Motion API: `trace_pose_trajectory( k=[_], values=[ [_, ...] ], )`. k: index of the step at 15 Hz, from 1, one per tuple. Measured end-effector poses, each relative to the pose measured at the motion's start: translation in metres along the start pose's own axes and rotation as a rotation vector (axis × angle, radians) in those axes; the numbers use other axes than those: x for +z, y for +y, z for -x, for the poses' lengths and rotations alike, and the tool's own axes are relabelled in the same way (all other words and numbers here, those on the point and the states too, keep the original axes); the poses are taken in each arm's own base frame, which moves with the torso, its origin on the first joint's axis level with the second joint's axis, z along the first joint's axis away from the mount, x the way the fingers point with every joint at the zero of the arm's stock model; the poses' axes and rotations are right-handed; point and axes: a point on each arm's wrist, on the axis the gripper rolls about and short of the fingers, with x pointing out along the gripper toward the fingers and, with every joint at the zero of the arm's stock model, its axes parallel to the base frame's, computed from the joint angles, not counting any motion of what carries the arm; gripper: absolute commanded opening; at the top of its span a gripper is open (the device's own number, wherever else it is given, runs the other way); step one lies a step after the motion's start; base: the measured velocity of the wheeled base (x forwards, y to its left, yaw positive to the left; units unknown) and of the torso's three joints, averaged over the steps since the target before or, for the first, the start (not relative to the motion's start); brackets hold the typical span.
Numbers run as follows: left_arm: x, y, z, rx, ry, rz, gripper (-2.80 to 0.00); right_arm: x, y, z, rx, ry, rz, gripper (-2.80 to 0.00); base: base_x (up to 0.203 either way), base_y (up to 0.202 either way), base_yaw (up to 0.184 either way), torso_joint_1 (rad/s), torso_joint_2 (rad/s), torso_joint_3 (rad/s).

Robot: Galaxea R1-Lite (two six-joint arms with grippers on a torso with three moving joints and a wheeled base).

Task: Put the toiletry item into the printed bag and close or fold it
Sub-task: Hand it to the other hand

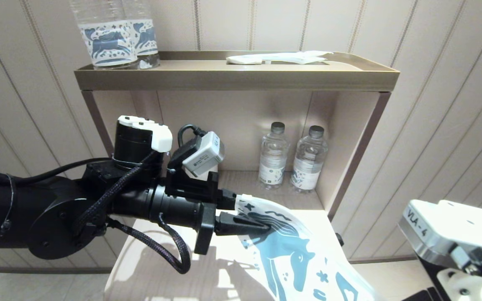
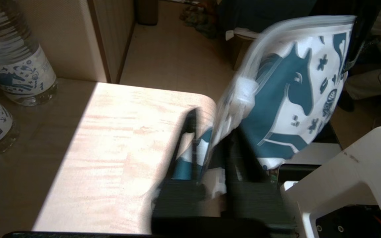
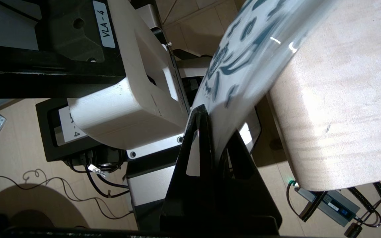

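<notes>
Printed bag (image 1: 295, 251) held off light wooden table (image 1: 140, 267), stretched between both grippers. Right gripper (image 3: 215, 132) pinches its near edge; left gripper (image 1: 245, 213) clamps its far end. Behind: two bottles (image 1: 291, 159) in shelf niche. Farthest, atop shelf: labelled bottles (image 1: 115, 37), white packet (image 1: 278, 57).

Four bottles (image 1: 273, 155); one printed bag (image 1: 295, 255); one white packet (image 1: 278, 57).
</notes>
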Motion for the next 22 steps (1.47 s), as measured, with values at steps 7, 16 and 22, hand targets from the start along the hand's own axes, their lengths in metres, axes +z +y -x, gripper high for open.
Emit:
trace_pose_trajectory(
  k=[7,16,22],
  values=[
    [-0.002,-0.001,0.000,-0.018,-0.006,-0.003,-2.80,-0.001,-0.001,-0.002,0.000,0.009,-0.006,-2.80,0.000,0.000,0.000,0.000,0.00,0.000],
    [-0.003,0.000,0.000,-0.007,-0.002,-0.009,-2.80,0.001,-0.006,-0.002,-0.085,0.025,-0.006,-2.80,0.000,0.000,0.000,0.000,0.00,0.000],
    [-0.007,0.006,-0.005,0.051,0.024,0.006,-2.80,0.007,-0.009,0.016,-0.166,-0.008,-0.012,-2.80,0.000,0.000,0.000,0.000,0.00,0.000]
  ],
)
